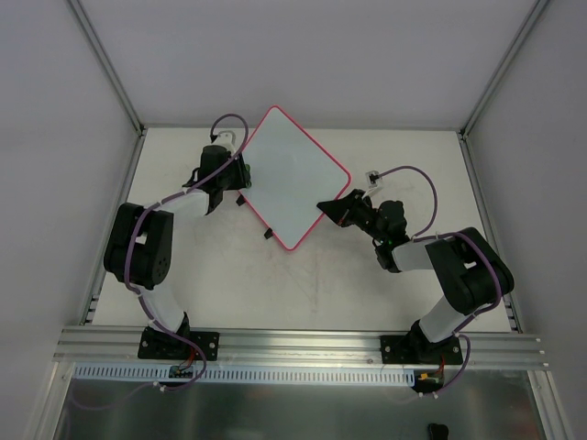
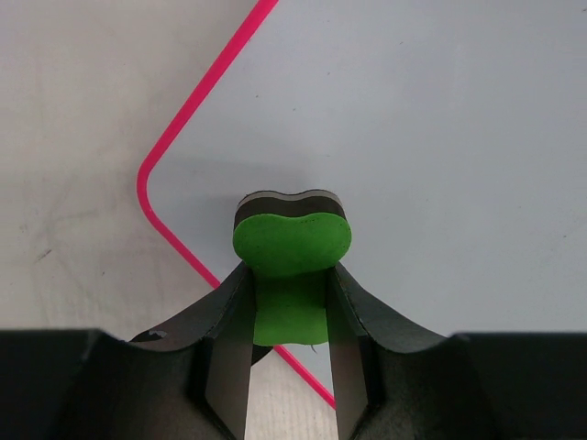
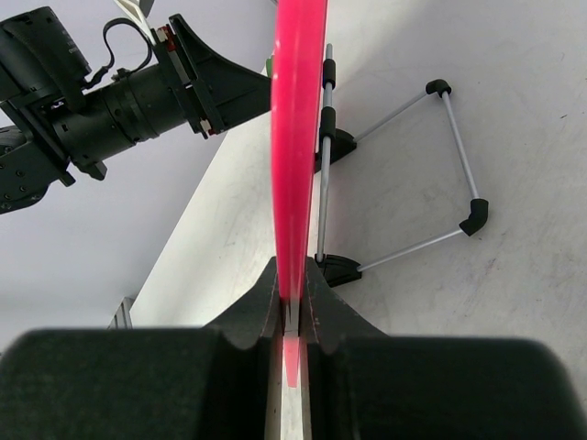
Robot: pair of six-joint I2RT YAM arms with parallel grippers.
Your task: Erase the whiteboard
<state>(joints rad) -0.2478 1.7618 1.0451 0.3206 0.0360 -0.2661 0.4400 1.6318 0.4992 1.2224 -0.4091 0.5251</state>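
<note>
The whiteboard (image 1: pixel 293 179), white with a thin pink-red frame, stands tilted at the table's middle back; its face shows no writing. My left gripper (image 1: pixel 231 179) is at its left edge, shut on the green bone-shaped eraser (image 2: pixel 292 243), whose end rests against the board's face (image 2: pixel 440 156) near a rounded corner. My right gripper (image 1: pixel 332 209) is at the board's right lower edge, shut on the pink frame (image 3: pixel 296 137), seen edge-on between its fingers. Black clips (image 1: pixel 269 234) sit on the board's lower left edge.
A wire stand with black feet (image 3: pixel 404 174) is behind the board in the right wrist view. The left arm (image 3: pixel 110 101) shows there on the board's other side. Grey walls and metal posts (image 1: pixel 108 64) enclose the table; a rail (image 1: pixel 293 341) runs along the front.
</note>
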